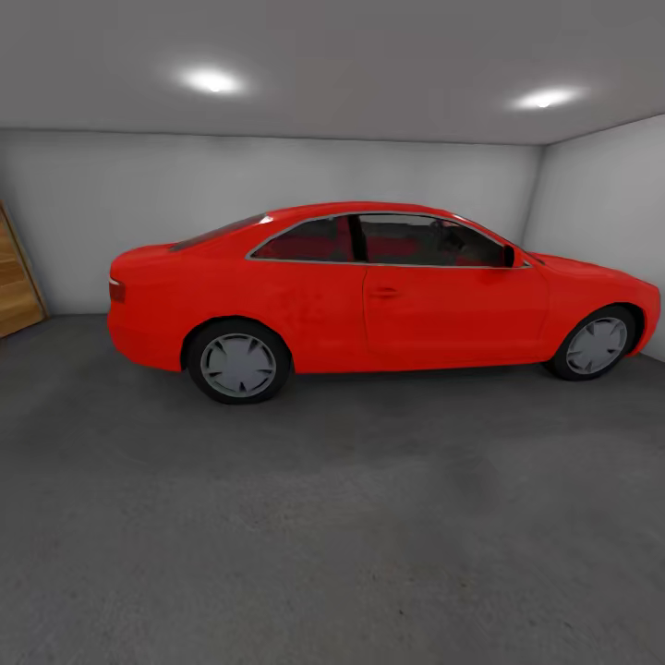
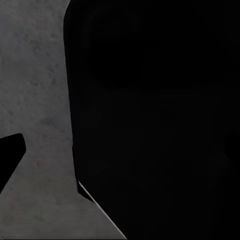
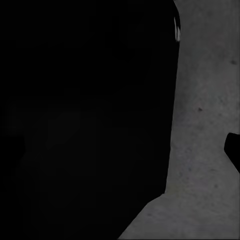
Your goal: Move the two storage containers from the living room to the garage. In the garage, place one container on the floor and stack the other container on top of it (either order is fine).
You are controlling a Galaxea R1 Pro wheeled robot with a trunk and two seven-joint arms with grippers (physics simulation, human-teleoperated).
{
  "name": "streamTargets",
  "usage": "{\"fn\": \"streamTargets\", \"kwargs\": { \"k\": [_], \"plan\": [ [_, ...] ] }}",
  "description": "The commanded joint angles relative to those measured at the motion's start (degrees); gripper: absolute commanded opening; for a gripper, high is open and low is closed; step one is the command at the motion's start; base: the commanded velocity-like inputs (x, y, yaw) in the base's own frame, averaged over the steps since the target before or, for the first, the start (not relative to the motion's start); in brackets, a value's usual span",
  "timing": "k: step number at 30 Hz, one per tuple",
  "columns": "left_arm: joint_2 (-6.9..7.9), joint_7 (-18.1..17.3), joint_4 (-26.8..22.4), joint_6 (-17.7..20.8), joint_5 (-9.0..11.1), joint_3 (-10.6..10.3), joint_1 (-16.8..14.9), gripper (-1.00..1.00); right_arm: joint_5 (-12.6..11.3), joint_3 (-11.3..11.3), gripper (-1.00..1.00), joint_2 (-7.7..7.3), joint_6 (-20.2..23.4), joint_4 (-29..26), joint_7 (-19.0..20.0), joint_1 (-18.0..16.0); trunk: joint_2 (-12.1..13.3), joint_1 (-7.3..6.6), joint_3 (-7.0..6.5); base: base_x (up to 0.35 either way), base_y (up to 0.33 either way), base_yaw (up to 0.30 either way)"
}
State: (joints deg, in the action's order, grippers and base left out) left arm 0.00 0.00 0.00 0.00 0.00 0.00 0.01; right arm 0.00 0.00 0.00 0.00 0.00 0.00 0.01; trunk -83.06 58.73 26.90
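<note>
The two storage containers are out of view. I am in the garage, facing the dark grey concrete floor (image 1: 332, 517), which stretches from me to a red coupe. In the left wrist view a large black mass (image 2: 155, 120) covers most of the picture, with speckled floor (image 2: 35, 90) beside it and a small dark tip (image 2: 11, 152) at the edge. The right wrist view has a similar black mass (image 3: 85, 120), floor (image 3: 205, 150) and a dark tip (image 3: 234, 150). Whether either gripper is open or shut is unclear.
The red coupe (image 1: 369, 296) stands side-on across the far half of the room, nose toward the right wall (image 1: 600, 203). A wooden door (image 1: 17, 277) is at the far left. Two ceiling lights (image 1: 212, 81) are on.
</note>
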Motion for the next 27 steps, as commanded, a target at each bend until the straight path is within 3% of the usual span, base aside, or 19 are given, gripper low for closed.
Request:
{"fn": "streamTargets", "kwargs": {
  "k": [1,6,20,27],
  "plan": [
    [0.33,0.1,-0.3,-0.3,0.1,0.0,-0.1,1.0,-0.2,0.3,1.0,0.15,-0.1,-0.1,-0.1,0.0,0.0,0.0,0.03,0.0,0.0,0.0],
    [0.6,0.1,-1.0,-0.9,0.1,0.0,-0.1,1.0,-0.3,1.9,1.0,0.19,-0.4,-0.1,-0.1,0.0,0.0,0.0,0.03,0.0,0.0,0.0],
    [0.72,0.1,-2.7,-1.3,0.1,-0.1,-0.1,1.0,-4.7,6.4,1.0,0.14,-4.7,0.1,-0.1,0.0,0.0,0.0,0.03,0.0,0.0,0.0],
    [0.7,0.1,-2.7,-1.3,0.2,0.0,-0.1,1.0,-4.7,8.7,1.0,0.16,-4.9,0.1,-0.1,0.0,0.0,0.0,0.03,0.0,0.0,0.137]
  ]
}}
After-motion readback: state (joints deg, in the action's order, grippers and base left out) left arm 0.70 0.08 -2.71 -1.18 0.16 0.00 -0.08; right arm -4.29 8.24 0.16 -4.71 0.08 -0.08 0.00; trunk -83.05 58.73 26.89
